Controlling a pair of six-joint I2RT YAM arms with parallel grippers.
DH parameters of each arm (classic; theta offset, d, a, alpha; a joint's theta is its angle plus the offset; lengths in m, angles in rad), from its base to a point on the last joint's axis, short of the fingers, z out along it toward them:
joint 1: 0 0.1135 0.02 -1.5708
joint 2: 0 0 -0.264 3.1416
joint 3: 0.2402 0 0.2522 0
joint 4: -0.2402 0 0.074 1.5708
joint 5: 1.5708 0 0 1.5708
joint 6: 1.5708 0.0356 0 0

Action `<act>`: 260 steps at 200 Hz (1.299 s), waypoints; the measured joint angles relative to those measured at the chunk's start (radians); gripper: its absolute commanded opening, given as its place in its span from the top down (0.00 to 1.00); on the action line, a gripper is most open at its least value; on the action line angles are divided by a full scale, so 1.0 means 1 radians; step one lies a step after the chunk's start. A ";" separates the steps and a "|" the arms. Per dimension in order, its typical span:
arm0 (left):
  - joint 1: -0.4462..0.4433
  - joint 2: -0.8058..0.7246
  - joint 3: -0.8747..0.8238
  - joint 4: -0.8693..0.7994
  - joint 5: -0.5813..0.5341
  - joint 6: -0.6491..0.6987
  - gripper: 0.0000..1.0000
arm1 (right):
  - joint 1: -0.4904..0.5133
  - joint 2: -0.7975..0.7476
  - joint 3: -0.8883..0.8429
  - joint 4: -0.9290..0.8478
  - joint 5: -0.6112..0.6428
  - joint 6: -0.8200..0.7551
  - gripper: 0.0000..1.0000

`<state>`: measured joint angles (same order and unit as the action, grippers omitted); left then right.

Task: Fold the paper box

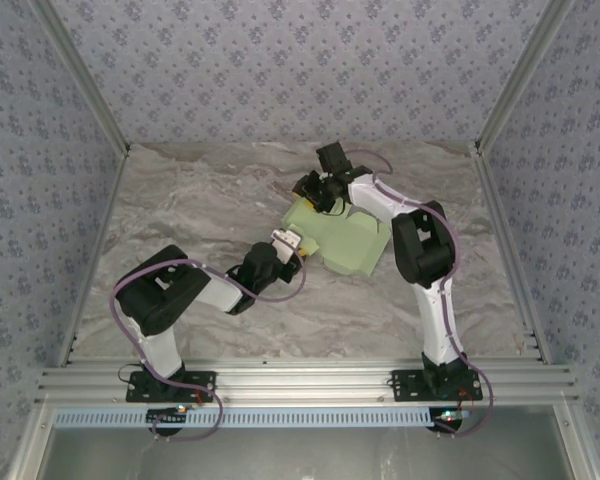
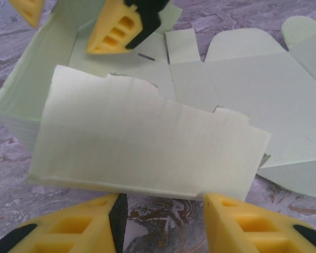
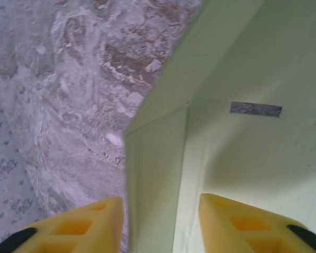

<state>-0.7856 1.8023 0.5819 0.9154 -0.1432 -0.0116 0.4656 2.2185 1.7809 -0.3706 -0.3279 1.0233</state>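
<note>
Item count:

- paper box (image 1: 345, 240): 1, pale green card in a single piece, partly raised.
- slot (image 3: 255, 109) cut in a box panel: 1 visible.
- Robot arms: 2, the left arm (image 1: 170, 290) and the right arm (image 1: 420, 250).
- End effectors: 2, the left end effector (image 1: 288, 241) and the right end effector (image 1: 315, 190).
- Yellow fingers (image 2: 79, 232): 2 per end effector, 4 in all; the left wrist view shows all four.
- base plates (image 1: 170, 383): 2, one under each arm.
- worktop (image 1: 200, 200): 1, grey marbled.
- Patterned walls (image 1: 280, 60): 3, at the back, left and right.
</note>
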 measured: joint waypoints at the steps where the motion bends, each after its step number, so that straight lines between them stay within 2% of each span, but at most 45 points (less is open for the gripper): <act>1: 0.000 0.000 0.000 0.000 0.000 0.000 0.55 | 0.000 0.002 0.000 0.000 0.000 0.003 0.67; 7: -0.002 0.000 0.002 0.000 0.000 0.001 0.55 | 0.000 0.006 0.002 -0.006 0.000 -0.002 0.68; 18: -0.002 0.000 0.004 -0.003 0.000 0.003 0.55 | -0.001 0.007 0.004 -0.015 0.002 -0.007 0.84; 30: -0.002 0.000 0.006 -0.004 0.000 0.004 0.55 | -0.002 0.007 0.009 -0.022 0.003 -0.003 0.91; 71: -0.002 0.000 0.006 -0.007 -0.008 0.004 0.54 | -0.007 0.007 0.021 -0.020 -0.001 -0.003 0.95; 114: -0.002 -0.058 -0.038 -0.015 -0.045 -0.003 0.42 | -0.007 -0.044 -0.055 0.068 -0.020 0.060 0.99; 137: -0.002 -0.128 -0.092 -0.014 -0.060 -0.008 0.38 | -0.007 -0.110 -0.169 0.208 -0.046 0.135 1.00; 175: 0.017 -0.243 -0.173 -0.016 -0.067 -0.016 0.38 | -0.005 -0.177 -0.340 0.503 -0.077 0.251 1.00; 196: 0.049 -0.303 -0.206 -0.026 -0.068 -0.016 0.40 | -0.005 -0.200 -0.422 0.638 -0.081 0.280 1.00; 233: 0.104 -0.377 -0.241 -0.046 -0.057 -0.013 0.51 | -0.007 -0.214 -0.592 0.908 -0.095 0.332 1.00; 260: 0.116 -0.373 -0.241 -0.058 -0.017 -0.003 0.51 | -0.008 -0.210 -0.706 1.070 -0.101 0.369 1.00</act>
<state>-0.6701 1.4292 0.3412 0.8574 -0.1604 -0.0151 0.4576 2.0087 1.0748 0.6998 -0.4286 1.3922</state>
